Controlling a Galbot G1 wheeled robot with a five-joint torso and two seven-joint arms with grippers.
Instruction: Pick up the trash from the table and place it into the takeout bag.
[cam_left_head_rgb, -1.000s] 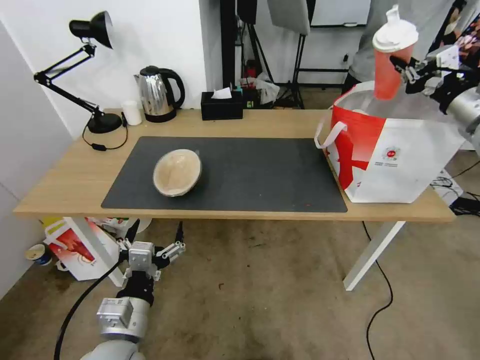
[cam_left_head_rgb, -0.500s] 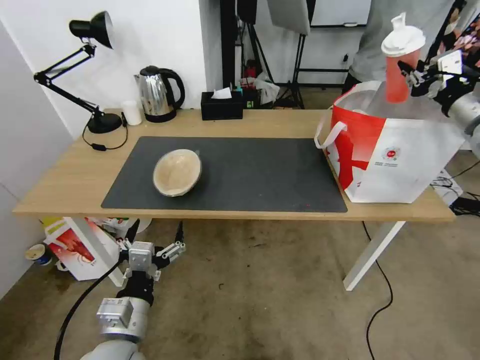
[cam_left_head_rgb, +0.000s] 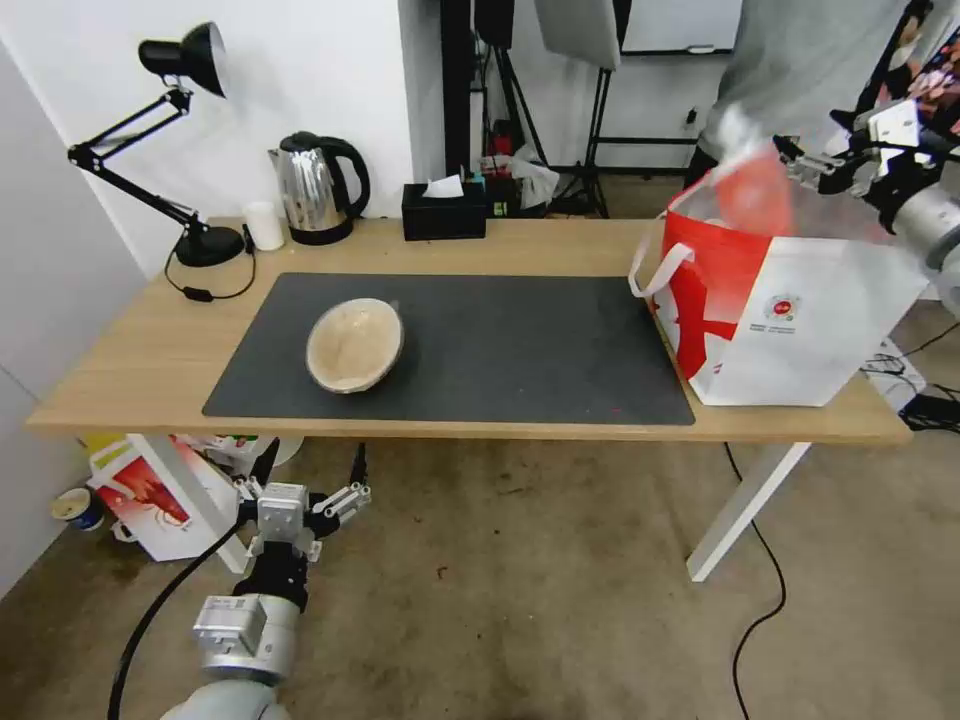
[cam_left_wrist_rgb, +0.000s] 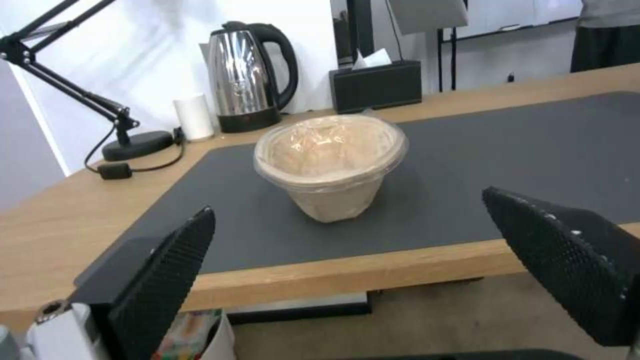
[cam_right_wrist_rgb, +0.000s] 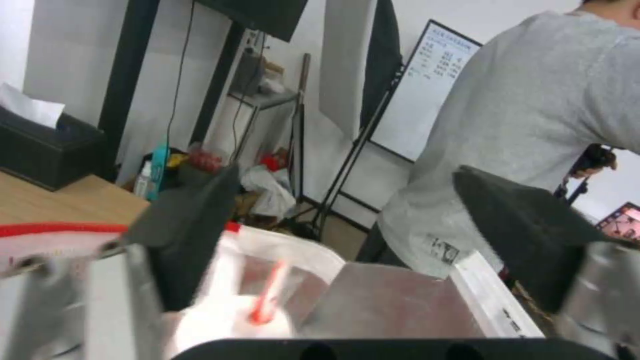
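The bag (cam_left_head_rgb: 790, 300) carries a small round red logo on its white face, with a line of print beneath it too small to read. It is a large boxy white bag with a broad red panel, white loop handles and a silvery lining, and it stands on the right end of the tabletop (cam_left_head_rgb: 150, 360), just beside the dark grey mat (cam_left_head_rgb: 520, 340).

The red cup (cam_left_head_rgb: 752, 185) with its white lid shows as a blurred, tilted streak at the bag's open mouth, partly inside it. The right hand (cam_left_head_rgb: 815, 168) is above the bag's rim, just beside the cup and apart from it, its fingers spread and holding nothing. From the right wrist, a blurred white and red shape (cam_right_wrist_rgb: 257, 307) lies low between the dark fingers (cam_right_wrist_rgb: 193, 235), over the silvery lining.

The round tan bowl (cam_left_head_rgb: 355, 344) with its clear lid sits on the left part of the mat, well apart from the bag. The left hand (cam_left_head_rgb: 300, 500) hangs below the tabletop's near edge, fingers spread and empty; its wrist view looks across the edge at the bowl (cam_left_wrist_rgb: 330, 162).
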